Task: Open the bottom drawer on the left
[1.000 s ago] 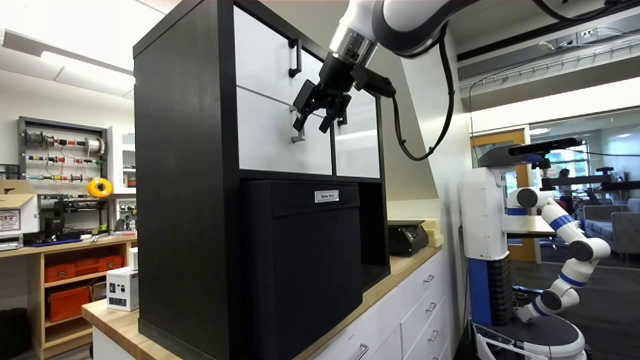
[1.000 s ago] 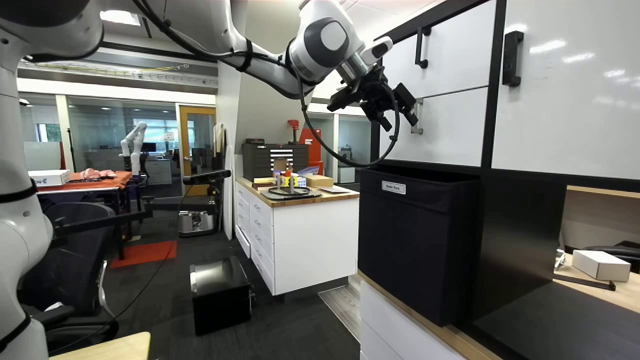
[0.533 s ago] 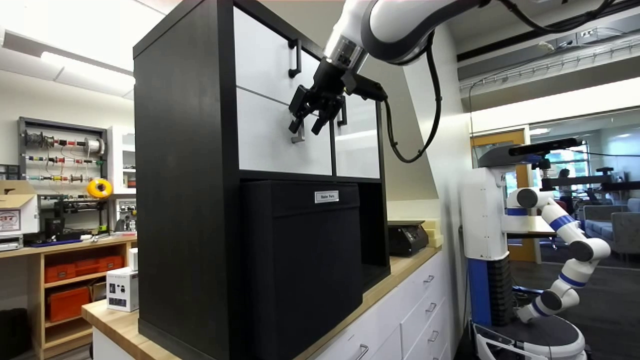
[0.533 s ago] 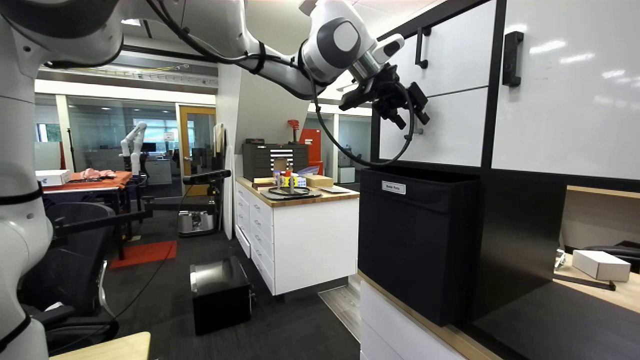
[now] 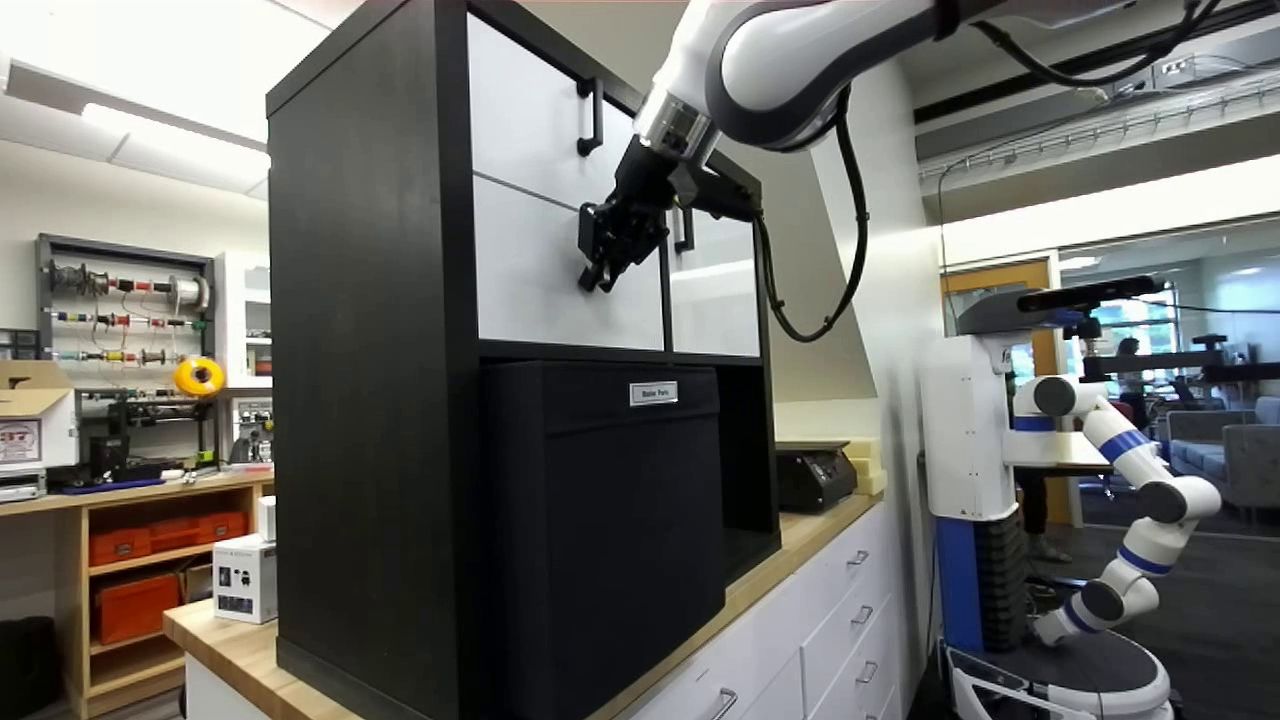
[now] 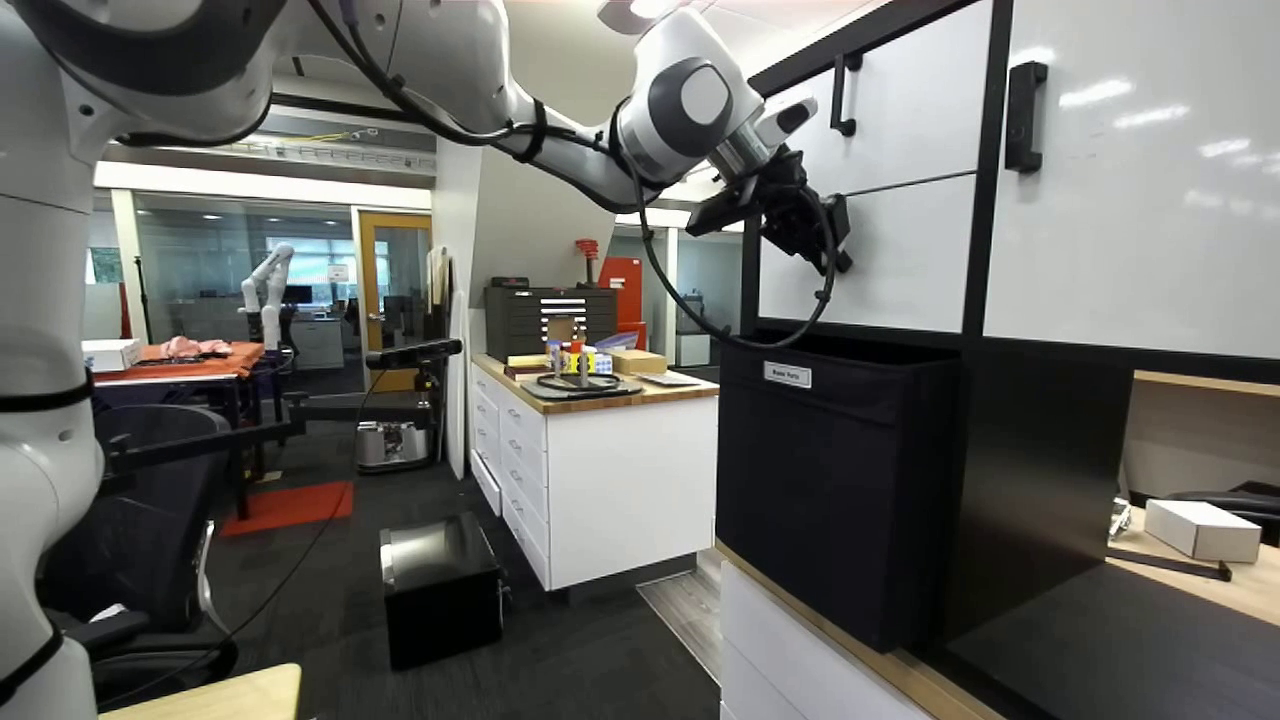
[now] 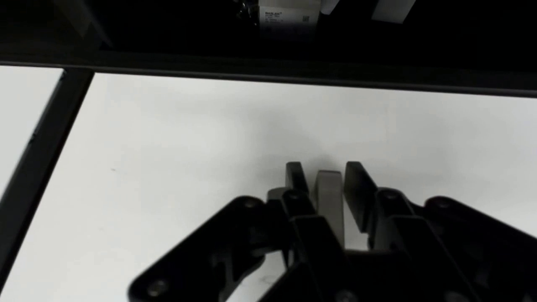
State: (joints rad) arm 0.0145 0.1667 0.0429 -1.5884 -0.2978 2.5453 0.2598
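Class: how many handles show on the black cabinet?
3: top handle on the upper drawer; lower handle, between the jaws, on the bottom drawer; right handle on the tall front beside them. Others may be hidden.

Down-tilted gripper (image 7: 324, 168), 2 fingers (image 7: 359, 191) narrowly apart

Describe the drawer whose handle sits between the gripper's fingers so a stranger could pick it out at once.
Facing the big black cabinet on the wooden counter, look to its left half. The lower white drawer there, just above the black bin, is the one: it has a grey handle, while the upper drawer has a black handle.
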